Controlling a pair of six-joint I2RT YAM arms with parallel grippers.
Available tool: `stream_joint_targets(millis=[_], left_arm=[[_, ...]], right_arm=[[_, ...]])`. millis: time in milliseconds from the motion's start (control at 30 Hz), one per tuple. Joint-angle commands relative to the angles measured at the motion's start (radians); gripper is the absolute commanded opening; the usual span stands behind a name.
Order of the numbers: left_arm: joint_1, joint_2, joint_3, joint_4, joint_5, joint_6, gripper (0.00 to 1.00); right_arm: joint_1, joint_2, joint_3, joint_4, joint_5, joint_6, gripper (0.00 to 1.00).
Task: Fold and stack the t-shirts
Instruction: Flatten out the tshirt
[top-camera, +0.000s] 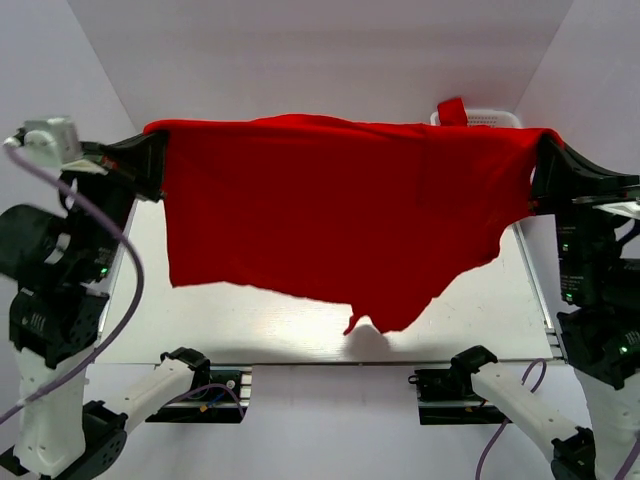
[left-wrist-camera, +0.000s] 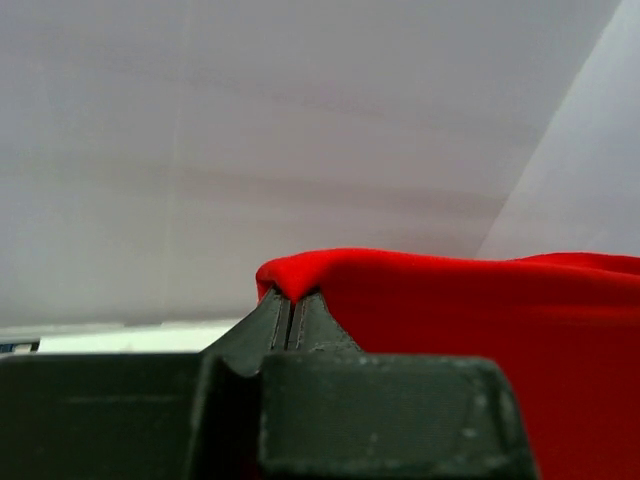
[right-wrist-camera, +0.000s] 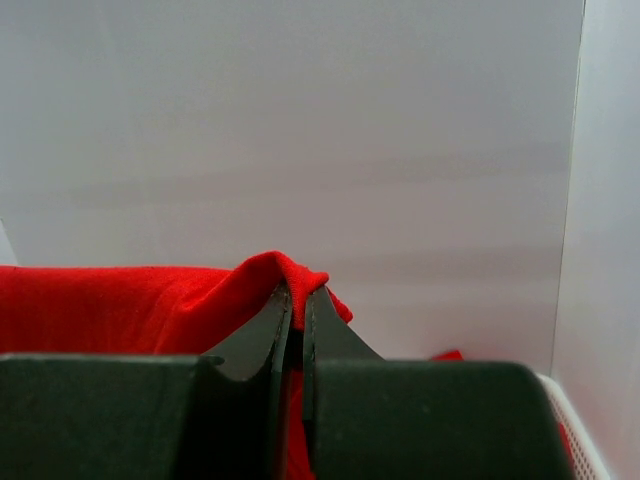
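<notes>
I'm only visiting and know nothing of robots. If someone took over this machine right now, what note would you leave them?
Left end effector: shut on one upper corner of the red t-shirt.
Right end effector: shut on the other upper corner.
The t-shirt hangs spread between them above the table; more red cloth pokes from the white basket at the far right.
Done: one shirt held up and spread. Left: lay it down, fold it, stack; no folded shirt in view.

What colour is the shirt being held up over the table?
The t-shirt is plain bright red; clearest in the top external view.
</notes>
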Motion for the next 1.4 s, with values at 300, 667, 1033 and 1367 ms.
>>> stream_joint_targets(millis=[300, 667, 1033, 1367], left_arm=[[0.022, 0.335, -0.276, -0.045, -0.336, -0.186, 0.00], [0.160, 0.861, -0.256, 0.133, -0.290, -0.223, 0.00], [0.271, 1.497, 0.328, 0.082, -0.092, -0.126, 0.25], [0.312, 1.529, 0.451, 0.130, 0.020, -0.136, 0.99]], right_arm=[[-0.018, 0.339, -0.262, 0.247, 0.350, 0.011, 0.00], [-0.160, 0.970, -0.095, 0.237, 0.099, 0.155, 0.00], [-0.240, 1.537, 0.481, 0.158, -0.013, 0.147, 0.00], [-0.254, 1.669, 0.683, 0.134, -0.101, 0.097, 0.90]])
